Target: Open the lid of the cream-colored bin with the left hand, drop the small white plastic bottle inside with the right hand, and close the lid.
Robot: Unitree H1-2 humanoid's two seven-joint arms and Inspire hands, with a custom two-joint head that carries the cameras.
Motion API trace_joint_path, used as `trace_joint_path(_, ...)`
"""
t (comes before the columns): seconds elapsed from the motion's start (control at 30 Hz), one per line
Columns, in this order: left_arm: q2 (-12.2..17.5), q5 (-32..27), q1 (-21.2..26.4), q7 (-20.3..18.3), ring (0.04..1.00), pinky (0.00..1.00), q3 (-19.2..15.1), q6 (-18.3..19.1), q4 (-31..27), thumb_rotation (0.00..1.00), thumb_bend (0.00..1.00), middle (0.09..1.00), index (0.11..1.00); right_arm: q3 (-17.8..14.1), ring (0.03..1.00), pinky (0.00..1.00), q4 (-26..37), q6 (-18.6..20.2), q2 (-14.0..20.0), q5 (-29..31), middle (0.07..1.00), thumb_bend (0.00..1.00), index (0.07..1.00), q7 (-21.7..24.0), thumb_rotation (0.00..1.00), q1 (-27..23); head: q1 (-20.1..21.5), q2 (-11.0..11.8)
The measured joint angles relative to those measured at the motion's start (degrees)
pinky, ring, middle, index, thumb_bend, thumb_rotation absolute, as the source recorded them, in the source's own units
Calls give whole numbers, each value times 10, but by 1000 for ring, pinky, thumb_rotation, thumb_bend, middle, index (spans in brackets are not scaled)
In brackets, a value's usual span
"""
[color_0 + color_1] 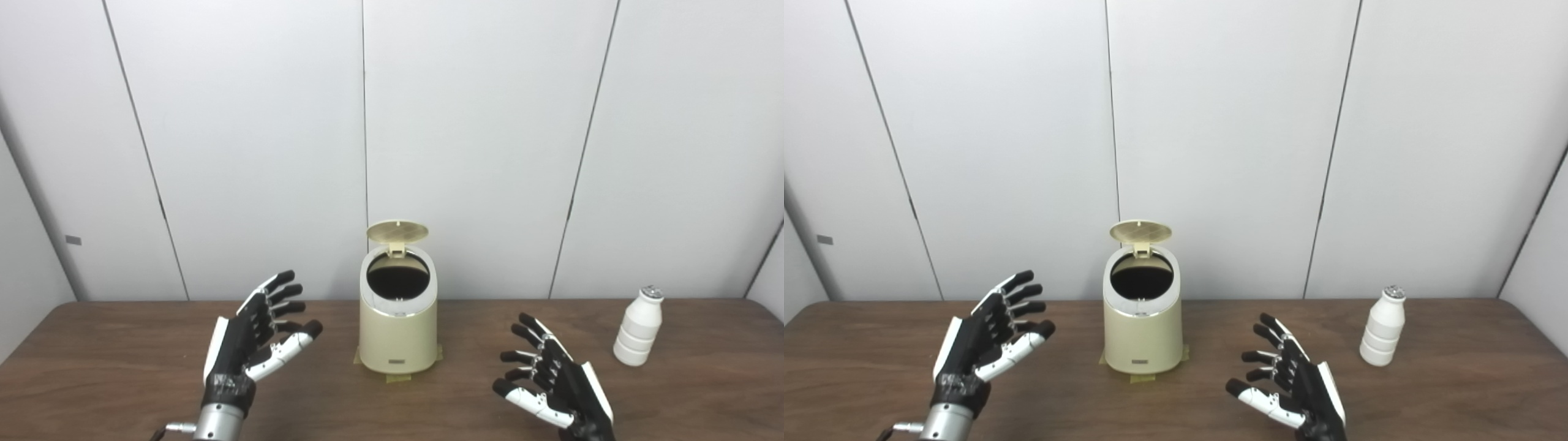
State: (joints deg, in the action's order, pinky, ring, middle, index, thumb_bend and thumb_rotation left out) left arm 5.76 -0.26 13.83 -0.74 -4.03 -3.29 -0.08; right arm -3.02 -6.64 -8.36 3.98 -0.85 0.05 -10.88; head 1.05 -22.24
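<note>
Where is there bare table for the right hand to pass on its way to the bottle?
Bare table lies between the bin and the bottle, just beyond the open right hand. More lies between the open left hand and the bin. Nothing looks crowded.

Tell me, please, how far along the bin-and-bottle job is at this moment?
Done: the cream-colored bin has its lid standing open. In hand: nothing; the left hand and right hand are both open and empty. Left: the small white plastic bottle stands untouched on the table, so pickup, drop and closing remain.
</note>
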Motion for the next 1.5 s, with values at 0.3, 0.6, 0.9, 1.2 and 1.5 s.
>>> trace_joint_path(0.3,-3,2,-20,5,701,602,4,-40,55,204,736,781,857,-5,699,554,-42,-19,7,18,862,832,880,1,291,-21,27,16)
trace_joint_path(0.6,8,6,-15,2,711,643,8,-59,101,146,778,771,846,-4,708,578,-42,-17,64,-11,849,818,855,18,248,-85,75,33)
trace_joint_path(0.9,23,1,-9,-12,760,716,9,-63,112,93,681,803,874,-62,722,613,106,71,129,-70,808,783,817,-21,223,-189,154,49)
trace_joint_path(1.2,47,-2,-3,-22,761,739,3,-72,131,54,637,823,877,-127,800,697,71,106,217,-121,829,747,805,-68,168,-188,190,47)
trace_joint_path(1.5,50,1,-2,-23,750,751,3,-72,132,0,605,814,874,-127,857,771,23,196,246,-113,880,829,861,-46,180,-203,206,48)
